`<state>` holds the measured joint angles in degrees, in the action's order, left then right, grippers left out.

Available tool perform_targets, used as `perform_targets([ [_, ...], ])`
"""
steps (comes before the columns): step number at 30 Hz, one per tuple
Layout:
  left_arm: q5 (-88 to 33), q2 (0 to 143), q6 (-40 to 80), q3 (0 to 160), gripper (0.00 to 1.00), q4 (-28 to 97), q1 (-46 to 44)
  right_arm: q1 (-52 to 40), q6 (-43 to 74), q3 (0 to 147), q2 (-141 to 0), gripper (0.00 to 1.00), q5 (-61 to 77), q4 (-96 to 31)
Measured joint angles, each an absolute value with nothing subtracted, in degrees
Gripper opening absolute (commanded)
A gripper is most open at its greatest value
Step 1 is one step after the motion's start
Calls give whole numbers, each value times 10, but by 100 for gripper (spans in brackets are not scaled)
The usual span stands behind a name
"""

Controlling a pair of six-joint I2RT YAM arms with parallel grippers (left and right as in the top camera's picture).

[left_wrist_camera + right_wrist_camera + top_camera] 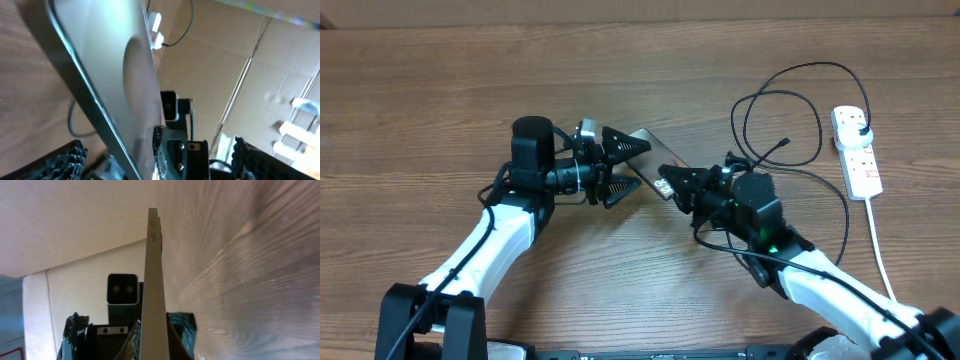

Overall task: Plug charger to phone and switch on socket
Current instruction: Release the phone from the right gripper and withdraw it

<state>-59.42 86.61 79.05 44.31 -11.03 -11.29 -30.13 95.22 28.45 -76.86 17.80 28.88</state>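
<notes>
Right pincer: the right pincer (670, 185), just right of the overhead frame's centre, appears clamped on the lower-right end of the phone (655, 152); its own camera shows the phone edge-on, rising straight up between the two dark fingers.
Left pincer: the left pincer (623, 166) is spread wide, facing right, its fingertips on either side of the phone's upper-left end without pressing it.
Phone position: held off the table (420, 100) and tilted between the two pincers, long axis running from upper left to lower right.
Phone surface: flat thin slab with a shiny silvery back and a faint round patch, seen close in the left wrist view; slim metal edge with small side buttons in the right wrist view.
Key relation: the connector tip (784, 143) lies on the table to the right of the right pincer and slightly above it; the right arm is much nearer to it, but it is busy with the phone.
Cable: the thin, limp black cable (820, 128) curls in loose loops at upper right; it will likely flex when lifted.
Socket: the white hard-plastic socket (860, 165) lies at the far right, lengthwise up and down, with red marks and a white plug with a black cable at its top end.
White cord: runs down from the socket towards the lower right.
Table surface: brown wood grain, matt.
</notes>
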Motion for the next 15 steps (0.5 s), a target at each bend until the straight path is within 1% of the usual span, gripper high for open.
perform_targets([
  [2, -595, 866, 815, 443, 90, -112, -113, -316, 960, 284, -780, 4, 163, 321],
  [5, -593, 866, 839, 443, 78, -112, -113, -333, 966, 284, -781, 4, 146, 333],
  [6, -591, 866, 844, 443, 73, -112, -113, -339, 968, 284, -781, 4, 143, 333],
  [8, -585, 866, 856, 443, 58, -112, -113, -346, 969, 284, -781, 4, 139, 331],
  [11, -577, 866, 867, 443, 44, -112, -113, -350, 969, 284, -781, 4, 134, 328],
  [12, -575, 866, 873, 443, 40, -112, -113, -351, 969, 284, -781, 4, 132, 328],
  [15, -566, 866, 880, 443, 35, -112, -113, -353, 971, 284, -781, 4, 130, 329],
])
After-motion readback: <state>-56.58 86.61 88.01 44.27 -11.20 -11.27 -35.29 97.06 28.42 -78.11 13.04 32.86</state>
